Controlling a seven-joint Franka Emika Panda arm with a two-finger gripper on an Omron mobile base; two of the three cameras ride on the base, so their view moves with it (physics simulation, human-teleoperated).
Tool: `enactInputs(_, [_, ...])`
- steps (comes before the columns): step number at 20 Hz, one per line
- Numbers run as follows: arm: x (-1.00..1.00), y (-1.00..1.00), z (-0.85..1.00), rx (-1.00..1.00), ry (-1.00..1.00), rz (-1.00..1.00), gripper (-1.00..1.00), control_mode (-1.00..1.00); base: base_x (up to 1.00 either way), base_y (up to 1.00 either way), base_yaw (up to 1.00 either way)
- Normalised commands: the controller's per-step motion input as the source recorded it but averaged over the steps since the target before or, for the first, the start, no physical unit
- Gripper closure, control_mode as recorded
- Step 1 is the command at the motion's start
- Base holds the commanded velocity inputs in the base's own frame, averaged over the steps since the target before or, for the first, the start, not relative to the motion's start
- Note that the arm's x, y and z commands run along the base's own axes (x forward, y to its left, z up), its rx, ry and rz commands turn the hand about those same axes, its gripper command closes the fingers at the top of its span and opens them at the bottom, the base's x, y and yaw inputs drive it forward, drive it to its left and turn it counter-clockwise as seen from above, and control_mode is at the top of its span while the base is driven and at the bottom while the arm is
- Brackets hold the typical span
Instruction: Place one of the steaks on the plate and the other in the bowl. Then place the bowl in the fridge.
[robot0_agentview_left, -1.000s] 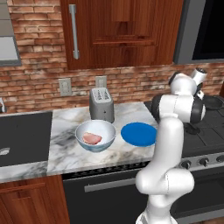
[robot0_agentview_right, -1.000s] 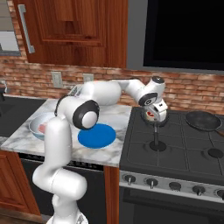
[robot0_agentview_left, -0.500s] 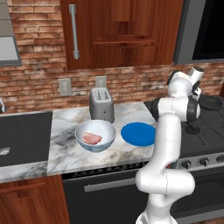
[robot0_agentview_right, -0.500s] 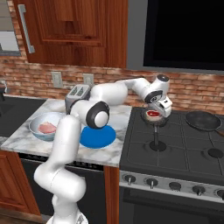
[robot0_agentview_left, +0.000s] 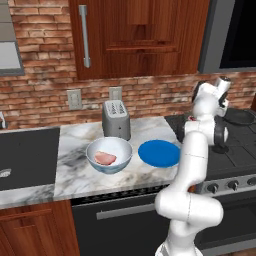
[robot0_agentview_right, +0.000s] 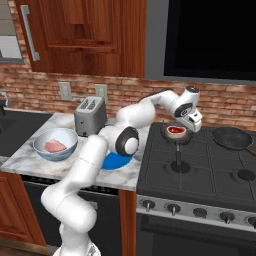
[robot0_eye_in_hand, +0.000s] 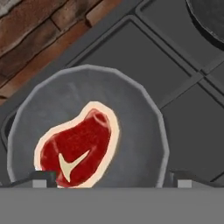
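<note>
A dark red steak (robot0_eye_in_hand: 78, 150) with a whitish fat rim lies in a small grey frying pan (robot0_eye_in_hand: 140, 127) on the stove's back left burner. My gripper (robot0_eye_in_hand: 113, 180) hangs open just above it, its fingertips (robot0_eye_in_hand: 43, 178) wide apart on either side of the pan's near rim. From the right base view, the gripper (robot0_agentview_right: 187, 127) hovers to the right of that steak (robot0_agentview_right: 176, 131). The pale pink steak (robot0_agentview_left: 105, 158) rests inside the bowl (robot0_agentview_left: 121, 150) on the marble counter. Beside the bowl lies the bare blue plate (robot0_agentview_left: 159, 153). The fridge is out of view.
A silver toaster (robot0_agentview_left: 116, 120) stands behind the bowl against the brick wall. A black frying pan (robot0_agentview_right: 233, 137) sits on the stove's back right burner. Wooden cabinets hang above the counter, and the stove knobs (robot0_agentview_right: 185, 210) line its front.
The arm has stretched further right over the stove, bringing the open gripper up and to the right of the red steak's pan in the right base view. The bowl, plate and steaks have not moved.
</note>
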Motion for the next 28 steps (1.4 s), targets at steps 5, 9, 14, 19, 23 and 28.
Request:
enactInputs(5, [0.59, -0.06, -0.15, -0.07, 0.17, -0.03, -1.00, -1.00, 0.00, 0.00, 0.00])
enactInputs(9, [0.54, -0.28, -0.04, -0.02, 0.13, -0.01, -1.00, -1.00, 0.00, 0.00, 0.00])
enactInputs(14, [0.46, -0.42, 0.17, 0.00, 0.20, 0.00, -1.00, -1.00, 0.00, 0.00, 0.00])
enactInputs(19, [0.53, -0.29, 0.43, 0.01, 0.29, 0.00, -1.00, -1.00, 0.00, 0.00, 0.00])
enactInputs(23, [0.26, -0.12, 0.18, 0.01, 0.29, -0.01, -1.00, -1.00, 0.00, 0.00, 0.00])
enactInputs(28, [0.19, 0.00, 0.01, 0.00, 0.39, -0.14, -1.00, -1.00, 0.00, 0.00, 0.00])
